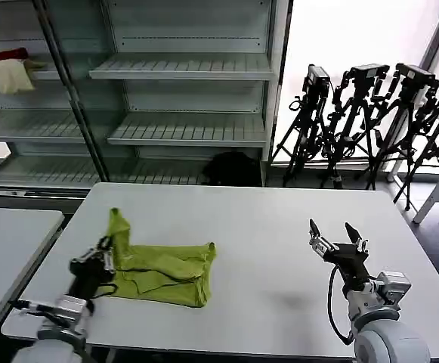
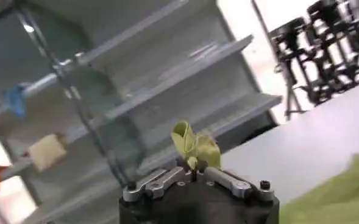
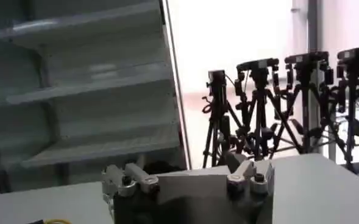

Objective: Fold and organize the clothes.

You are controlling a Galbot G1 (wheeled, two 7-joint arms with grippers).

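The left gripper (image 1: 112, 243) is closed on a pinch of the lime T-shirt (image 1: 166, 272), with a small tuft of green cloth (image 2: 194, 146) poking up between its fingers in the left wrist view; the grip looks thin, so the likeliest failure, as I judge it, is the fabric sliding out as the arm carries it across, dropping the flap short and leaving a crooked fold. A second risk is that the lifted edge drags the rest of the shirt over the smooth white table (image 1: 242, 227) instead of folding, since nothing pins the far side down. The shirt lies crumpled on the left part of the table, its left end raised into a peak above the gripper and the rest bunched flat towards the middle. The left arm reaches up from the table's near left corner, wrist well above the table beside the shirt's left edge. The right gripper (image 1: 338, 236) hovers well apart from the shirt over the table's right side, fingers spread wide and holding nothing, forearm angled up from the near edge
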